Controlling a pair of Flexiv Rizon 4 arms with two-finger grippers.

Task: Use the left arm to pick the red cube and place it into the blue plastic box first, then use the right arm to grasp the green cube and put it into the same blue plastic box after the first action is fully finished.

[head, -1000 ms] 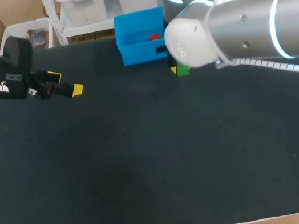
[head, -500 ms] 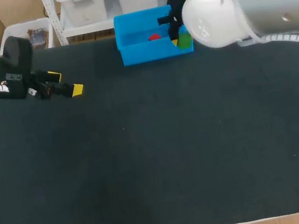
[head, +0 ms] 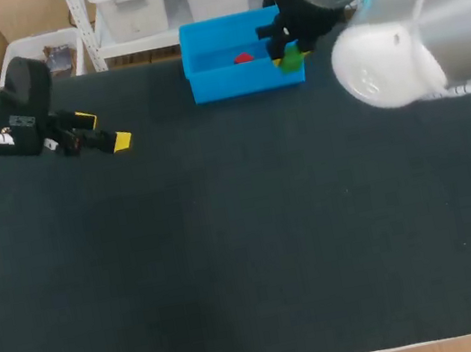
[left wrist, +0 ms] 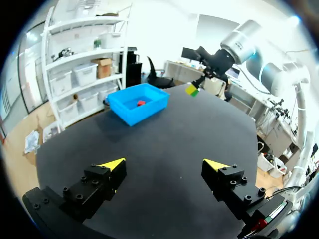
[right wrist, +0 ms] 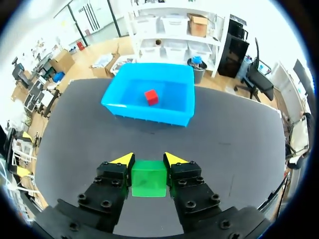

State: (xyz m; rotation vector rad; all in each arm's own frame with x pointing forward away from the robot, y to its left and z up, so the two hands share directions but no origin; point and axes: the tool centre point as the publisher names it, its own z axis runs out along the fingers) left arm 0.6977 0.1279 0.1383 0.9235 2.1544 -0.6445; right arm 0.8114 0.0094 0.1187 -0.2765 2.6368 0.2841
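Observation:
The red cube lies inside the blue plastic box at the table's far edge. My right gripper is shut on the green cube, held in the air at the box's right end, with the box ahead of the fingers. My left gripper stands open and empty at the far left of the table, well away from the box.
The black table mat stretches bare across the middle and front. My right arm's bulky silver links hang over the table's far right corner.
My right arm has lifted the green cube from the mat beside the box and carried it up toward the box's right end. The left arm has not moved.

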